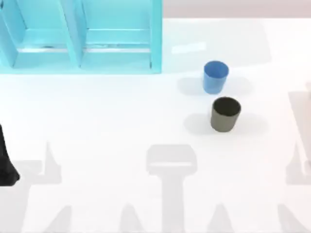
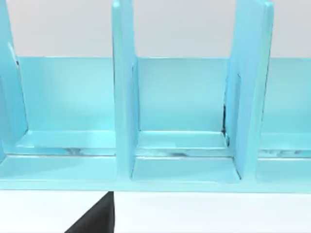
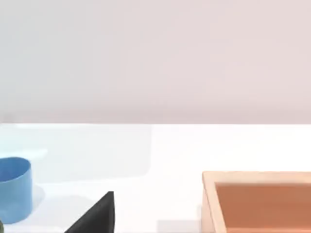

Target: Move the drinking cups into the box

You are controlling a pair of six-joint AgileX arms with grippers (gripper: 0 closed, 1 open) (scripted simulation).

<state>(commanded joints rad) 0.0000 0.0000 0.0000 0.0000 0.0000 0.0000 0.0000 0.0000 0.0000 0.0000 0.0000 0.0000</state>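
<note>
Top view: blue cup (image 1: pixel 215 76) and olive-grey cup (image 1: pixel 225 114) stand upright, right of centre, just apart on the white table (image 1: pixel 121 116); cyan shelf unit (image 1: pixel 80 34) upper left. Right wrist view adds an orange box (image 3: pixel 257 201). Left arm (image 1: pixel 7 160) parked at left edge. Pincer states: cannot tell.

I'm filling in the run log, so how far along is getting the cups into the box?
Nothing looks done yet. The blue cup and the olive-grey cup both stand upright on the table, right of centre, close together with neither held. The orange box shows in the right wrist view with no cup in the part seen. The left arm sits at the table's left edge. Both cups remain to move.
</note>
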